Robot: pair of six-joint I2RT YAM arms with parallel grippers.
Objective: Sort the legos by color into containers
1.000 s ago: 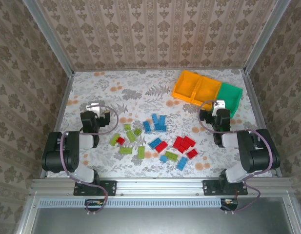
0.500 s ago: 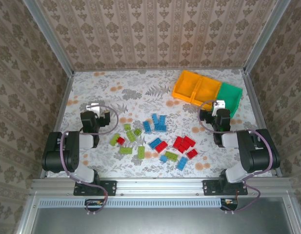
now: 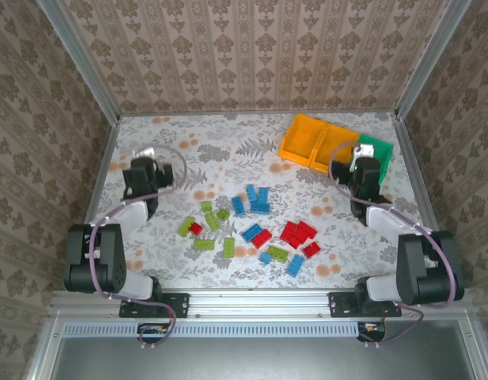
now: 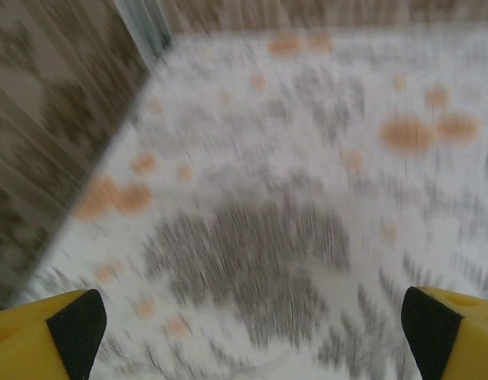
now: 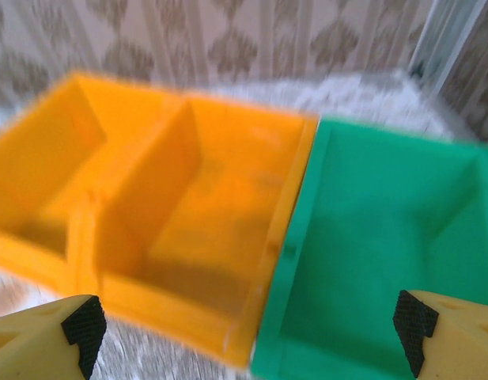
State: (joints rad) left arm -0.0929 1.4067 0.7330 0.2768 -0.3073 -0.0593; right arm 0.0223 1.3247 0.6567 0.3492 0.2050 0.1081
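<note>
both arms stretched forward; left hand (image 4: 251, 324) and right hand (image 5: 247, 324) wide, empty; return to legos (image 3: 260, 237), straddle one brick squarely.

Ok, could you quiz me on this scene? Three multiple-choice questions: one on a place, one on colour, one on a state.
1. Where do the three small open-topped plastic bins stand?
A. far right corner of the table
B. near left corner
C. dead centre

2. What colours are the small studded plastic bricks?
A. all yellow
B. red, blue, lime green
C. black and white

3. How is the right gripper?
A. shut on a red brick
B. open, holding nothing
C. shut on a bin wall

1 A: the row sits at the far right edge.
2 B: those colours lie scattered mid-table.
3 B: its fingertips stand wide apart, nothing gripped.
</note>
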